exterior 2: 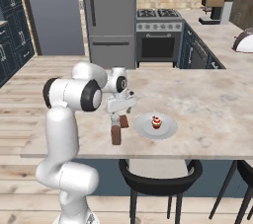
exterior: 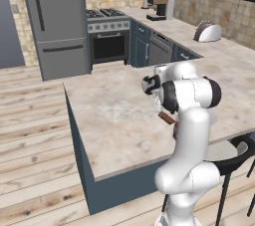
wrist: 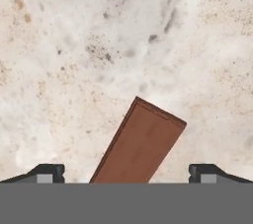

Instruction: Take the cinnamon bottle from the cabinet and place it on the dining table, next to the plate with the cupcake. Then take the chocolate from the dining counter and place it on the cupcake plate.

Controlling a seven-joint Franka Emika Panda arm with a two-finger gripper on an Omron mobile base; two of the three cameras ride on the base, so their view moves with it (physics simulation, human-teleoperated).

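Kitchen island, dining table (exterior 2: 207, 104) beige marble | gripper (wrist: 126, 172) hanging over chocolate (wrist: 140, 142), jaws spread wide, gripping nothing | chocolate lying flat between fingertips | cinnamon bottle (exterior 2: 116, 134) standing upright, left of plate (exterior 2: 168, 128) | cupcake (exterior 2: 156, 122) sitting on plate

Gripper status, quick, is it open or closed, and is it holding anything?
Gripper: open, holding nothing, poised over the chocolate lying flat on the dining counter.
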